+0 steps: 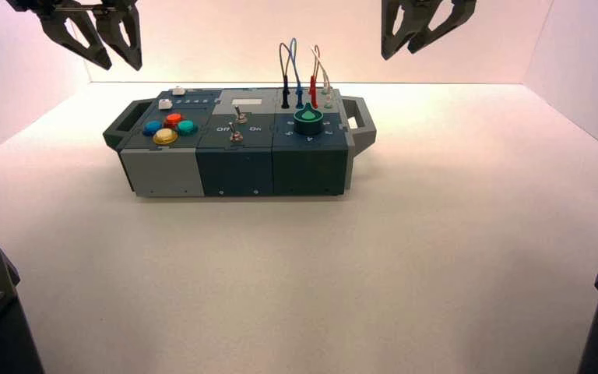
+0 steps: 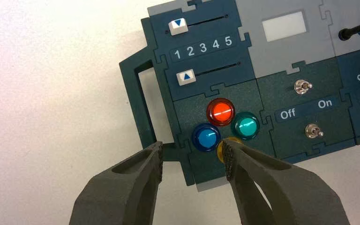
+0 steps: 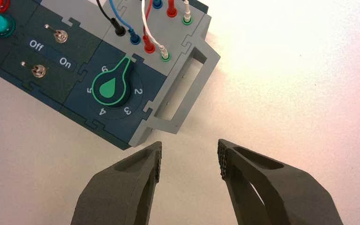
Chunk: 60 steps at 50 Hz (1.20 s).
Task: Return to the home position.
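Both arms hang high and clear of the box [image 1: 237, 148] on the bench [image 1: 358, 257], the left pincer [image 2: 194, 161] and right pincer [image 3: 190, 159] each spread apart and empty, which suggests home is nearly reached.

Slider panel [image 2: 201, 47] reads "1 2 3 4 5"; toggle switch panel [image 2: 305, 108] "Off" and "On"; knob dial [image 3: 114, 89] shows 2–6.

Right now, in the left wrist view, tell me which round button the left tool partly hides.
The yellow button: the open left tool covers part of it, while the red, blue and green buttons show whole.
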Available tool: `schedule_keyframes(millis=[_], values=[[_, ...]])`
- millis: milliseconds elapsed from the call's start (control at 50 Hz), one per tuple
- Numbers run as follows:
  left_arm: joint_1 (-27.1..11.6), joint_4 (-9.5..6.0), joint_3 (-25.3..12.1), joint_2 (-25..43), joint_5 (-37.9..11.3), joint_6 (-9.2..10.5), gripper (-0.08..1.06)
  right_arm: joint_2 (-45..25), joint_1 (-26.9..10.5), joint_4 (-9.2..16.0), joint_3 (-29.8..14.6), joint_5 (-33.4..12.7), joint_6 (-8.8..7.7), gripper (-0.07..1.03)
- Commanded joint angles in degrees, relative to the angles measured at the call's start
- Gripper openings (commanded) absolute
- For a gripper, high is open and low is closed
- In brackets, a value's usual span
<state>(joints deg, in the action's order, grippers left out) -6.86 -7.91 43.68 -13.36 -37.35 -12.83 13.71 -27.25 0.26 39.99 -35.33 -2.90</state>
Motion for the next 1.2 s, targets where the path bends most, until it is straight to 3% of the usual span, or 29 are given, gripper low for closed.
schedule_keyframes(millis=[20, 420, 600, 740, 940, 1140, 1200], values=[[0.3, 0.09, -0.6, -1.1, 0.3, -0.35, 0.66, 0.6, -0.2, 0.3, -0.8, 0.4, 0.18, 0.63], [0.3, 0.18, -0.6, -1.1, 0.4, -0.53, 0.66, 0.9, -0.2, 0.2, -0.7, 0.4, 0.18, 0.63], [0.3, 0.18, -0.4, -4.1, 0.2, -0.62, 0.66, 3.9, -0.2, 0.2, -0.7, -0.7, 0.18, 0.63], [0.1, -0.35, 0.2, -10.4, -1.1, -0.62, 0.66, 9.0, -0.3, 0.2, -0.4, -1.8, 0.18, 0.63], [-0.1, -0.62, 1.5, -24.8, -1.8, 0.18, 0.66, 19.2, -0.2, 0.2, 1.4, -3.4, 1.05, 0.6], [-0.1, -0.53, 3.3, -38.0, -3.4, 1.67, 0.54, 31.8, -0.2, 0.4, 3.5, -7.2, 2.55, 0.29], [-0.1, -0.62, 4.2, -44.2, -4.7, 3.34, 0.5, 38.0, -0.1, 0.4, 4.9, -9.3, 3.52, 0.24]])
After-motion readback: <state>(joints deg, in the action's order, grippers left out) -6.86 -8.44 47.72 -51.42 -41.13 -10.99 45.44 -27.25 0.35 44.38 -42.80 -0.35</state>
